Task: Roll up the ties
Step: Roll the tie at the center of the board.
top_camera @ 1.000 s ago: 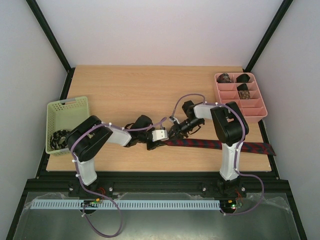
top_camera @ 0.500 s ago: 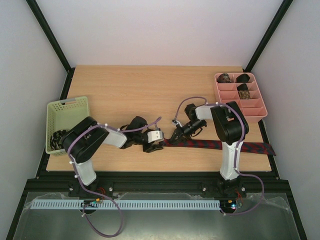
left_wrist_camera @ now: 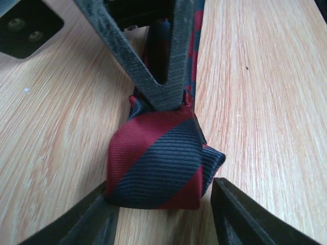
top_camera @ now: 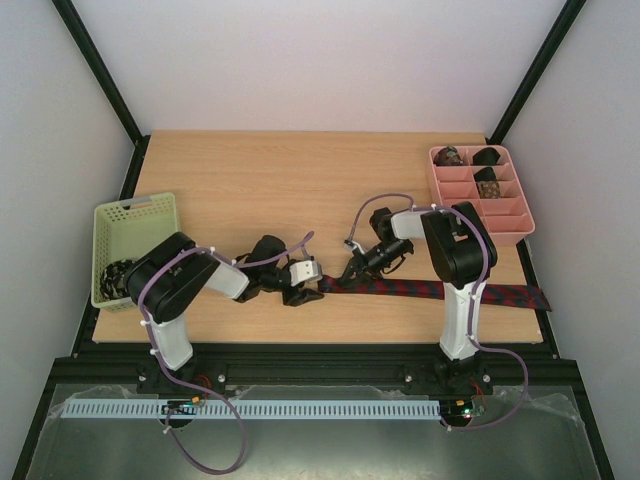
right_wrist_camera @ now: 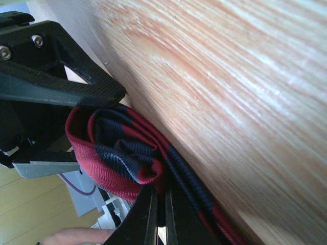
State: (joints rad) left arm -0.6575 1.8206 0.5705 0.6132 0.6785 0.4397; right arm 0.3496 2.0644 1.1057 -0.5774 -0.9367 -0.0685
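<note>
Right hand (top_camera: 352, 272) is pinched almost shut on the dark red and navy striped tie (top_camera: 440, 291), its two fingers converging on the fabric just behind the rolled end (left_wrist_camera: 158, 163); left hand (left_wrist_camera: 159, 186) stands open around that small coil, one finger touching its side and a sliver of worktop (top_camera: 250, 180) showing between the coil and the other finger, so it grips nothing yet. The tie lies flat along the near part of the worktop; the coil is at its left end, between the two hands; the long strip runs right, past the right arm's base, to the worktop's right edge.

I judge the roll barely begun, and loose; seen from the right wrist, the folds are bunched rather than even. If the right hand lets go before the left closes, the fabric would likely unwind; if the left closes off-centre, the coil could squash or telescope sideways; drag from the long tail, or a snag at the right arm's base, could pull the roll askew as it grows.

Pink divided tray (top_camera: 500, 223) at the far right holds four rolled ties (top_camera: 487, 186) in its far compartments; the nearer compartments show only pink; pale green mesh basket (top_camera: 150, 215) at the left holds a black-and-white tie (top_camera: 120, 272) at its near end.
</note>
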